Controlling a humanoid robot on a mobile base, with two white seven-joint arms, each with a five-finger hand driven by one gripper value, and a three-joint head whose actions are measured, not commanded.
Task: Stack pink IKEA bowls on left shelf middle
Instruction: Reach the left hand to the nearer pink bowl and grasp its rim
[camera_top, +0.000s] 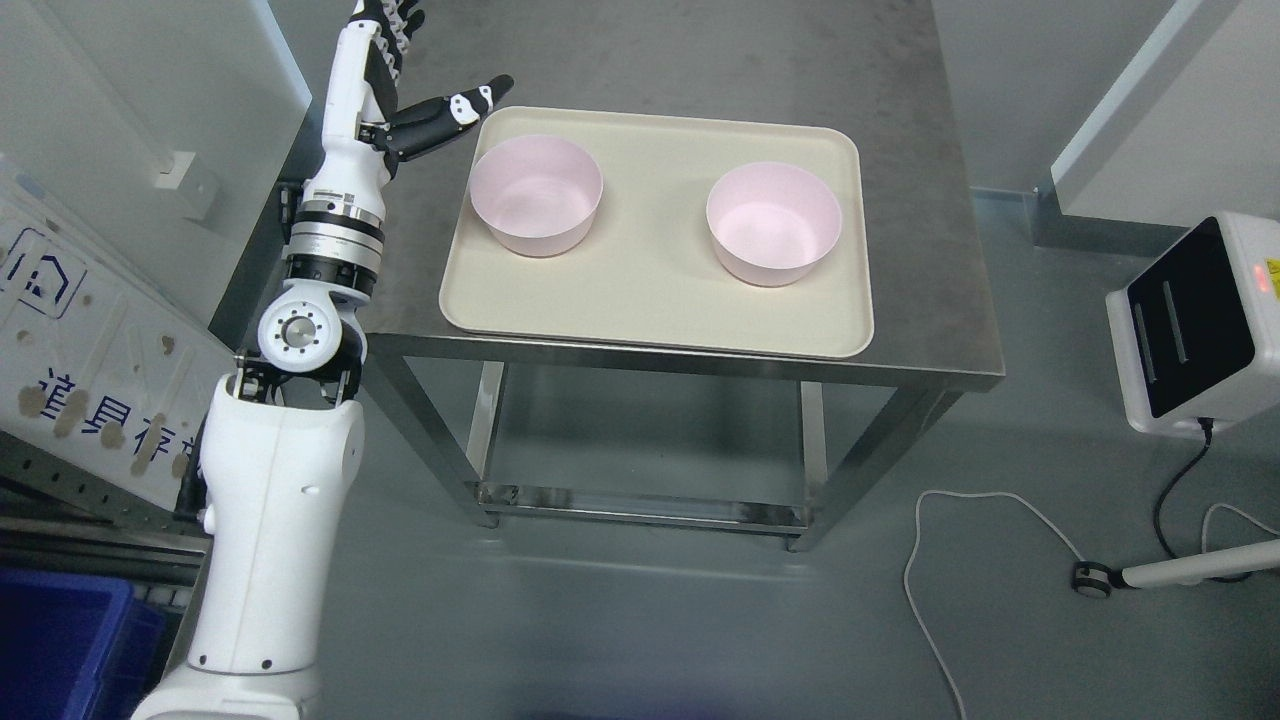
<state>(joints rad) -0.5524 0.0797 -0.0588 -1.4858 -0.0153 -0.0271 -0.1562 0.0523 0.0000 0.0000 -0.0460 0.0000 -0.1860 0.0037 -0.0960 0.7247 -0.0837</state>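
**Pink bowls apart, my reach just begun**

Pink bowls sit unstacked on the cream tray (650, 320). My left hand (415, 95) hovers spread and empty; the thumb (470, 103) points past the near bowl (536, 195), just beside its rim. The far bowl (774, 223) lies well beyond. Next, I judge, I must close around that rim. No brand is readable on either; the left panel's (90, 340) print is worn.

Bright, even overhead light, sharp focus, soft shadows inside both bowls (536, 195).
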